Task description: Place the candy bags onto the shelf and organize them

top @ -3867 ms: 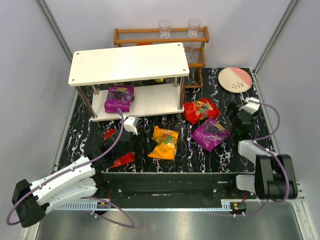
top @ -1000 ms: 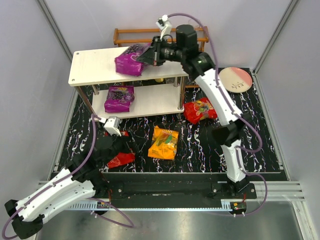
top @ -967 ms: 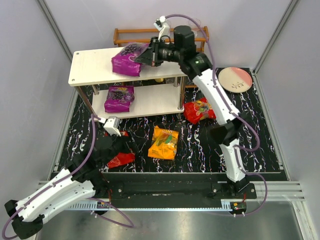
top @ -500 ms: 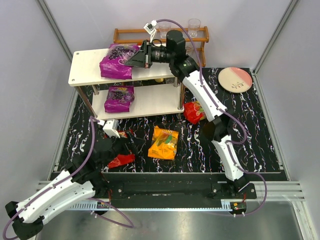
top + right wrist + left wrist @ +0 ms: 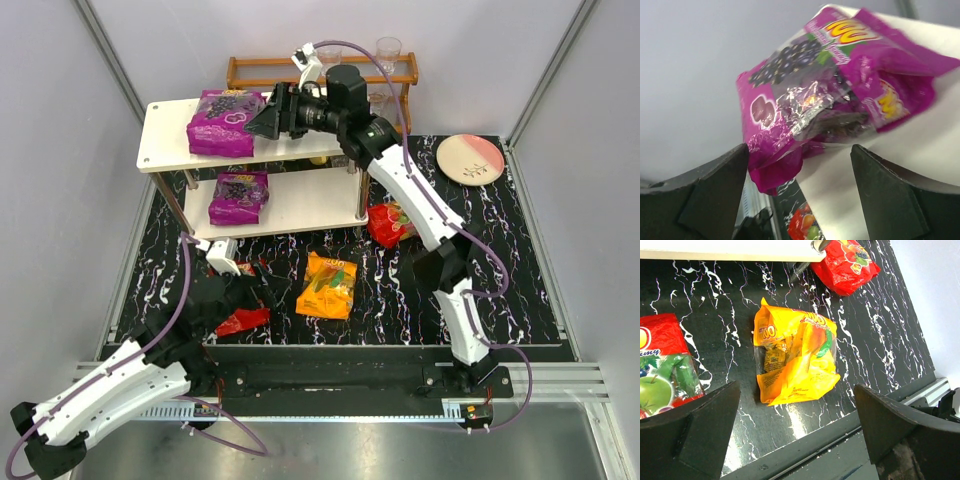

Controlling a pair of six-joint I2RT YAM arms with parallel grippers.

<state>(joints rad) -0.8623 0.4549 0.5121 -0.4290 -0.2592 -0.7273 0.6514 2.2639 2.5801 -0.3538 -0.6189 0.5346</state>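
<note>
**Top external.** The right pincer [image 5: 262, 117] reaches over the top board of the shelf [image 5: 165, 140], its jaws spread wide. The upper purple bag [image 5: 222, 108] lies flat on the board just ahead of its fingertips. The lower purple bag [image 5: 238, 196] sits on the board beneath that. The far red bag [image 5: 388, 224] lies on the table under the right arm, partly hidden. The left pincer [image 5: 240, 292] hangs low over the table with the near red bag [image 5: 243, 320] at its near side and the orange bag [image 5: 329, 285] to its right.

**Left wrist.** The left pincer [image 5: 796, 387] is wide open and holds nothing. The orange bag [image 5: 795, 357] is framed between and just beyond its fingers, and the near red bag [image 5: 662, 370] lies beside the left finger.

**Right wrist.** The right pincer [image 5: 799, 150] is open, and the upper purple bag [image 5: 830, 85] rests free ahead of it. The bag's crumpled near corner sits close to the board's edge.

**Risk.** If the right pincer pulls back, a finger could catch that corner and drag the bag off the board. The glossy film may also slip from the left pincer if it pinches only a fold.

**Count.**
- Five candy bags: two purple, two red, one orange.
- Two bags on the shelf, three on the table.
- One plate [image 5: 470, 158].
- One brown rack [image 5: 250, 72].
</note>
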